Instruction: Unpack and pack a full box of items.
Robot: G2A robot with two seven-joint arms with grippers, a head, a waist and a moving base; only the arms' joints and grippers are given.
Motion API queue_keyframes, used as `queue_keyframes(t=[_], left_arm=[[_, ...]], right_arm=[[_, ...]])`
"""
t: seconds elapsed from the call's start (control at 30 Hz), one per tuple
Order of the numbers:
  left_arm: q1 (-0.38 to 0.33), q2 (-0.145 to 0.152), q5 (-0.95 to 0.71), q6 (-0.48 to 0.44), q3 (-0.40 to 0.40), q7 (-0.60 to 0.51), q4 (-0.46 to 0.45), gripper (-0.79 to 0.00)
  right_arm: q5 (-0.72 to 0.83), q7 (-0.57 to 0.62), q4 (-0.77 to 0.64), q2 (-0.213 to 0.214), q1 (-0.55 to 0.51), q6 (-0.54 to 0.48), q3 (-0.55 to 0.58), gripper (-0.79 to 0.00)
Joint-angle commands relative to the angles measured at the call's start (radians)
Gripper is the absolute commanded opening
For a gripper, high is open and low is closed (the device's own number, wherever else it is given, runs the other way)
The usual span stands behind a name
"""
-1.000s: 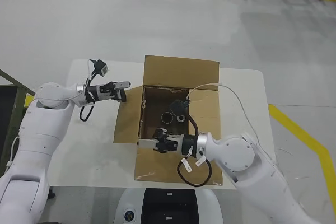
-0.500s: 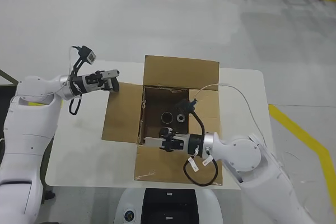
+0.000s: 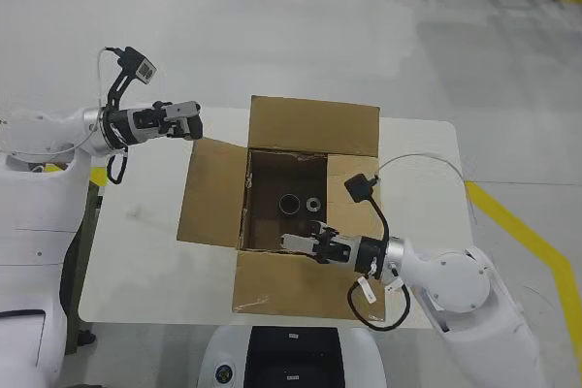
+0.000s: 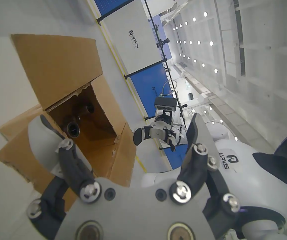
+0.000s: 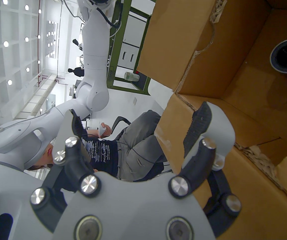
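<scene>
Box (image 3: 315, 124) open; left fingers (image 4: 42, 136) spread, empty, arm outstretched beside side flap (image 3: 211, 194); right fingers (image 5: 218, 126) spread, empty, at near flap (image 3: 291, 281).

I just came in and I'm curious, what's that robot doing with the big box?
It is working at an open cardboard box on a white table, flaps folded out. The left arm's fingers are open and empty, held up beside the box's left flap. The right arm's fingers are open too, at the box's near edge. Inside, a dark cup and a small ring-like part sit on the bottom, not yet picked up.
</scene>
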Motion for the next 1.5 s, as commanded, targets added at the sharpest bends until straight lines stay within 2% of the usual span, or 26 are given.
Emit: queue_keyframes(t=[0.0,0.23,0.37,0.73,1.33,1.47], left_arm=[[-0.022,-0.003,0.001,0.004,0.021,0.002,-0.017,0.000],[-0.095,-0.030,0.020,0.015,0.159,0.047,-0.042,0.000],[-0.105,-0.044,0.042,0.027,0.227,0.076,-0.066,0.000],[-0.115,-0.063,0.143,0.060,0.322,0.155,-0.093,0.000],[-0.117,-0.066,0.140,0.058,0.330,0.157,-0.095,0.000],[-0.120,-0.068,0.157,0.114,0.334,0.204,-0.137,0.000]], right_arm=[[0.007,0.002,-0.014,0.005,-0.024,-0.006,0.023,0.000],[0.015,0.010,-0.090,0.022,-0.125,-0.024,0.102,0.000],[0.020,-0.003,-0.123,0.031,-0.196,-0.034,0.150,0.000],[0.051,0.047,-0.162,0.051,-0.324,-0.080,0.216,0.000],[0.068,0.051,-0.163,0.053,-0.337,-0.102,0.216,0.000],[0.047,0.043,-0.184,0.054,-0.333,-0.106,0.190,0.000]])
